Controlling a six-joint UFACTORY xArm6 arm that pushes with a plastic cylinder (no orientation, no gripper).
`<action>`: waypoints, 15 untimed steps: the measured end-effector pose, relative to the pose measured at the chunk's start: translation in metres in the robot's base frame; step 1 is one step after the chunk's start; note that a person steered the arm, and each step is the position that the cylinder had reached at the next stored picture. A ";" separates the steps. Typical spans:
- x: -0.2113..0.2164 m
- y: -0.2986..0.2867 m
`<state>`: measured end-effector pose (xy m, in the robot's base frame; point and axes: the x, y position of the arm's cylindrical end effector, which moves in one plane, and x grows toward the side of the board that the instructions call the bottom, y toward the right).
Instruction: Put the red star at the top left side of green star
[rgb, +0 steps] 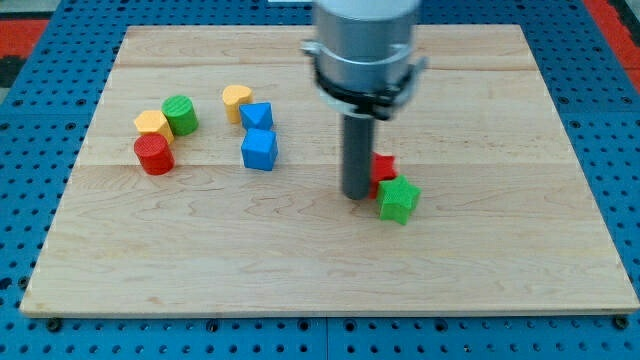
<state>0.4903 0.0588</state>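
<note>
The green star (398, 199) lies on the wooden board right of centre. The red star (384, 167) sits just above it and slightly to its left, touching it, and is partly hidden by my rod. My tip (357, 194) rests on the board directly left of the red star and close to the green star's left side.
A blue cube (259, 150) and a blue triangular block (257, 116) sit left of centre, with a yellow heart (236, 100) above them. Further left are a green cylinder (181, 114), a yellow hexagon (152, 124) and a red cylinder (154, 154). The wooden board (500, 270) lies on a blue pegboard.
</note>
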 end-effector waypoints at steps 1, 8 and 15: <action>0.012 0.067; -0.043 0.034; -0.083 0.002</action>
<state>0.4076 0.0605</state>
